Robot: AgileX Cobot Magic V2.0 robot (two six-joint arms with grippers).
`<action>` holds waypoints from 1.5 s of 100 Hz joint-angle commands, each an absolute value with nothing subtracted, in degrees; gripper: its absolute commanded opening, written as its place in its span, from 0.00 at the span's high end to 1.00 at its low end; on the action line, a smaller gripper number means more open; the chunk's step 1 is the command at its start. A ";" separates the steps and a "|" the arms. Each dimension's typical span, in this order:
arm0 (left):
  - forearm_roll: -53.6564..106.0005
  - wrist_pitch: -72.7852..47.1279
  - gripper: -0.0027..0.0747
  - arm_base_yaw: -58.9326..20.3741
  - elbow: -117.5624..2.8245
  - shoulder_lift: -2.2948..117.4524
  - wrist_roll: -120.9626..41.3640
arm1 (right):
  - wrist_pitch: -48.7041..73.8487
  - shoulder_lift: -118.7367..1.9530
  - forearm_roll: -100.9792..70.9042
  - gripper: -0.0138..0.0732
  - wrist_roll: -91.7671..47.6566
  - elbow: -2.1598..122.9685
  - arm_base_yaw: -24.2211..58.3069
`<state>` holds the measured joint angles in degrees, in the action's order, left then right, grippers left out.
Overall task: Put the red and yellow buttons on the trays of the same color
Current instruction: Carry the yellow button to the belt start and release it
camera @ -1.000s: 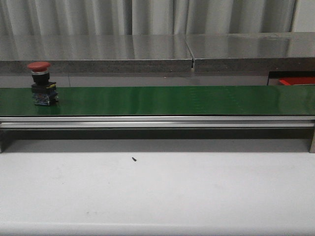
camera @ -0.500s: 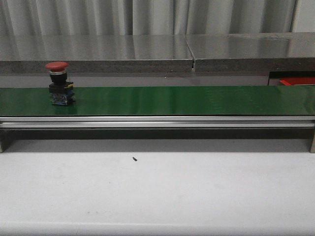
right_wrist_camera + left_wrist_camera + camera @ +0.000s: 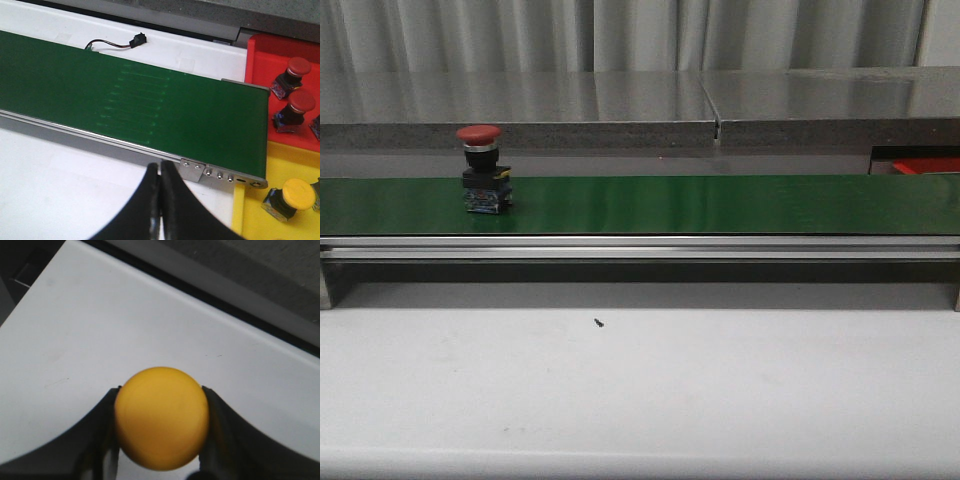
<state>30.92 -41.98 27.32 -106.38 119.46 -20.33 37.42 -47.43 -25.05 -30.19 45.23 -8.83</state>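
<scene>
Left jaws (image 3: 161,432) clamped on round yellow push-button (image 3: 161,416); right jaws (image 3: 161,192) closed, empty. Next: carry to yellow plastic tray (image 3: 250,222); red mushroom-head button (image 3: 485,170) on green conveyor belt (image 3: 720,203) awaits pickup.

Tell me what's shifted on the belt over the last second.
The red button has ridden the green belt rightward, still upright, from near the left edge toward the middle. No arm has entered the front view, and the small dark speck on the white table has stayed put.
</scene>
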 commanded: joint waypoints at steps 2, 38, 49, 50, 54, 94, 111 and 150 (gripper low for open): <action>33.46 -41.37 0.99 26.24 -105.00 111.10 -19.89 | 34.26 -46.76 -25.82 0.92 -30.62 46.84 -8.83; 33.35 -31.94 0.99 18.74 -83.71 94.62 -21.69 | 34.26 -46.76 -25.82 0.92 -30.62 46.84 -8.83; 33.24 -32.58 0.99 15.86 -81.80 94.63 -22.43 | 34.26 -46.76 -25.82 0.92 -30.62 46.84 -8.83; 33.24 -32.58 0.99 15.53 -81.55 94.63 -22.43 | 34.26 -46.76 -25.82 0.92 -30.62 46.84 -8.83; 33.09 -32.58 0.99 14.58 -80.86 94.77 -22.43 | 34.26 -46.76 -25.82 0.92 -30.62 46.84 -8.83; 32.87 -29.44 0.99 12.75 -78.25 98.02 -23.08 | 34.26 -46.76 -25.82 0.92 -30.62 46.84 -8.83; 32.87 -28.84 0.99 12.75 -78.25 100.01 -23.08 | 34.26 -46.76 -25.82 0.92 -30.62 46.84 -8.83; 31.84 -28.87 0.99 12.75 -78.25 102.17 -23.08 | 34.26 -46.76 -25.82 0.92 -30.62 46.84 -8.83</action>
